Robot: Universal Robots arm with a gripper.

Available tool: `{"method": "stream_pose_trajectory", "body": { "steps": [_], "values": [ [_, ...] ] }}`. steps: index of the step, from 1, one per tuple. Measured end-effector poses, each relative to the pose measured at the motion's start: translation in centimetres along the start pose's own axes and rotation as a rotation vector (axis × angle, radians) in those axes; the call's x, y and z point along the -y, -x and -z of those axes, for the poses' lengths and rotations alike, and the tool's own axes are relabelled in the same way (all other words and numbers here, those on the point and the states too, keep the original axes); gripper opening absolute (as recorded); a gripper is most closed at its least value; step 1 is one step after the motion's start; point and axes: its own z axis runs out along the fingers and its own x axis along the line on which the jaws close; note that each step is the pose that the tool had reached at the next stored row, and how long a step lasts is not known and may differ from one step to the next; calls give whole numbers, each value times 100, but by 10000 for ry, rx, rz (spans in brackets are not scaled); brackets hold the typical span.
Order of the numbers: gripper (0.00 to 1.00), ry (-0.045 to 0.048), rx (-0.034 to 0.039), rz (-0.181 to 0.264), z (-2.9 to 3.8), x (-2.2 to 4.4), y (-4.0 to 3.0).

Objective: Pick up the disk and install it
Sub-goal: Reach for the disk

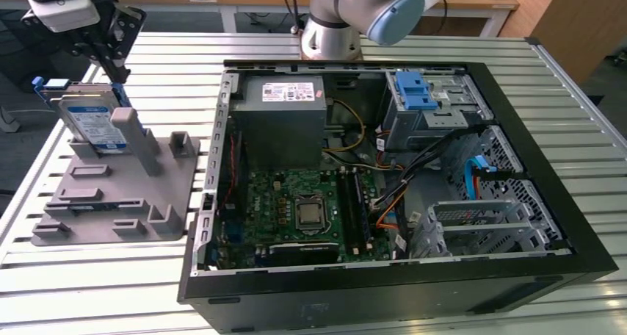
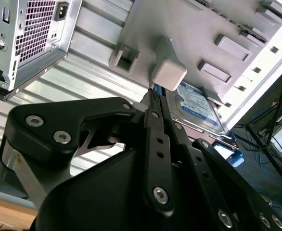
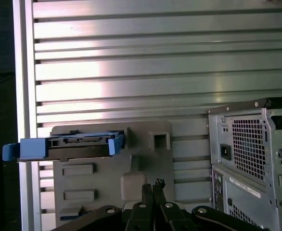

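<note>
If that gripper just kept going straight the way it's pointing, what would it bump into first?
Probably the grey upright post, not the disk standing beside it. In the second wrist view the gripper lines up with that post, though depth is hard to judge.

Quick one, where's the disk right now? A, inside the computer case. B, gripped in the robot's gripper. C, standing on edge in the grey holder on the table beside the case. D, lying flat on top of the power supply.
C: the disk stands on edge in the grey holder on the table, at the exterior view's left of the open computer case, and the gripper is apart from it.
</note>
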Motion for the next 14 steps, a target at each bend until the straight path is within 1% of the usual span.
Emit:
{"method": "stream_pose_trajectory", "body": {
  "steps": [14],
  "values": [
    [15,0,0,0,-16,3,-54]
  ]
}}
